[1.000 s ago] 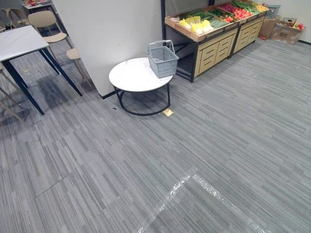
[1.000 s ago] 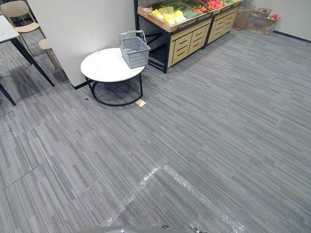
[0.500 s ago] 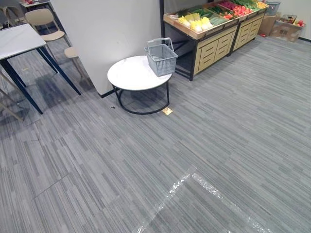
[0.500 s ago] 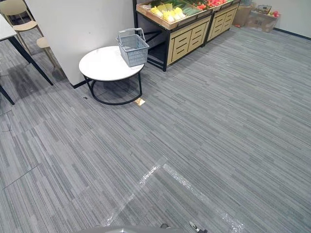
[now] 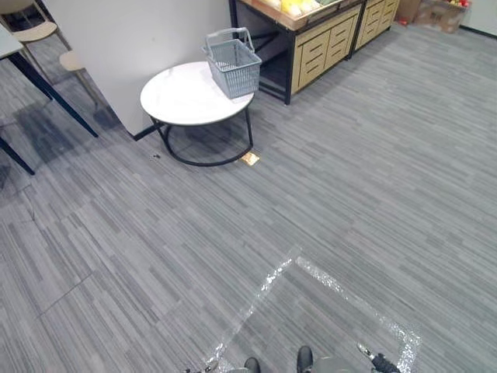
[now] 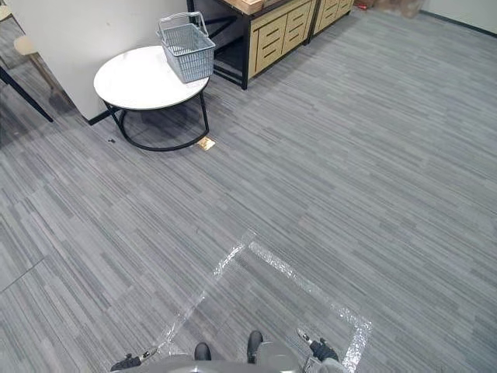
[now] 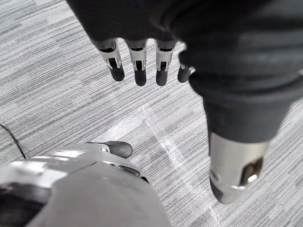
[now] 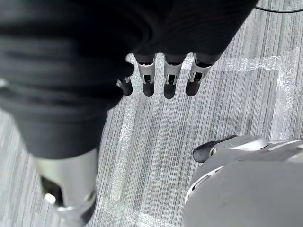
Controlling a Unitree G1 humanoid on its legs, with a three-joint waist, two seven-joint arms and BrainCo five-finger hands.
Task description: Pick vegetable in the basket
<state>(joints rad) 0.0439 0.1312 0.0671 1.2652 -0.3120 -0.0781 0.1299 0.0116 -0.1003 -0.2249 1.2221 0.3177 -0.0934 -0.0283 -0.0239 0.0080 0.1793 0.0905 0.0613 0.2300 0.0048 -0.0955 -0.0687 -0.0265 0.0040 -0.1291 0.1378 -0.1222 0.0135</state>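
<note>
Grey striped carpet [image 5: 404,155] runs under everything I can see. Starting at the left hand [image 7: 142,28]: its fingers [image 7: 138,64] hang straight and slightly apart, the thumb [image 7: 232,175] off to one side. They hold nothing, and past the tips I see carpet and a strip of shiny tape. On the right hand [image 8: 165,28] I read the same: fingers [image 8: 169,78] straight, loosely spaced and holding nothing, over a corner of that tape.

From the head camera, both hands sit low at the near edge of a taped square [image 5: 334,284] on the floor. Well beyond the square, a round white table [image 5: 182,97] on a black frame stands against a white wall [image 5: 140,31]. A grey plastic basket [image 5: 233,56] rests on the table's far right edge, handle raised. A small yellowish tag [image 5: 249,158] lies on the carpet just beside the table's foot.

Right behind the basket is a wooden produce stand [image 5: 314,54] with drawers. Yellow vegetables [image 5: 295,6] lie in its top tray, cut by the frame edge. Vegetables and basket are both well apart from either hand's fingers, across open floor.
</note>
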